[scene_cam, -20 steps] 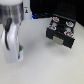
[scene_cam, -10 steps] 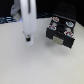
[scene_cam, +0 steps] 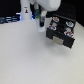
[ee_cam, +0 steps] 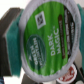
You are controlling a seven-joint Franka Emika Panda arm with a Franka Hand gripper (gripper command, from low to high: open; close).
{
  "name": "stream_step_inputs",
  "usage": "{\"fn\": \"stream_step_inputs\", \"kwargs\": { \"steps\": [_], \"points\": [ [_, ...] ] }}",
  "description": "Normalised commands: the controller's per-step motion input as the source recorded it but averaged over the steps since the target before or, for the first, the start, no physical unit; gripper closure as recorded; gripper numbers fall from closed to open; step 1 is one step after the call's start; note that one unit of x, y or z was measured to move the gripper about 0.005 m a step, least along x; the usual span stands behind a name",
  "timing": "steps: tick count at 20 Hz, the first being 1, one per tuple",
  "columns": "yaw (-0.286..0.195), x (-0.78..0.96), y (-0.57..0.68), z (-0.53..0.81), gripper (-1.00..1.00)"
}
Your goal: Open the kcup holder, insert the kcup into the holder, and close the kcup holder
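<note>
On the white table (scene_cam: 25, 60): the kcup holder (scene_cam: 61, 34) sits toward the exterior view's right, a black boxy unit.
Holder front: a black drawer face with a pale handle bar (scene_cam: 59, 40), facing the camera at an angle; whether the drawer is pulled out is too blurred to tell.
Holder top: a slotted tray with several pods (scene_cam: 62, 23) showing dark and white tops.
Arm: white, reaching down from the top of the exterior view, just beside the holder on its left.
Gripper (scene_cam: 41, 22): closed on the kcup, which sits between its fingers.
Kcup in the exterior view (scene_cam: 41, 23): a small green-tinted shape at the fingers, above the table, close to the holder's upper left corner.
Kcup in the wrist view (ee_cam: 49, 40): its round green top fills most of the picture, white rim around it, white lettering on green.
Behind the kcup in the wrist view: dark blurred shapes and a teal edge, not identifiable.
</note>
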Motion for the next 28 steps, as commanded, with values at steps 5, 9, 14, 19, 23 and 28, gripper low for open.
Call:
{"fn": "stream_step_inputs", "kwargs": {
  "steps": [5,9,14,19,23,28],
  "points": [
    [0.004,0.14,0.7,0.38,1.0],
    [0.009,0.13,0.69,0.29,1.0],
    [0.019,0.17,0.7,0.16,1.0],
    [0.028,0.11,0.69,0.03,1.0],
    [0.04,0.06,0.66,0.01,1.0],
    [0.054,0.02,0.55,-0.04,1.0]
  ]
}}
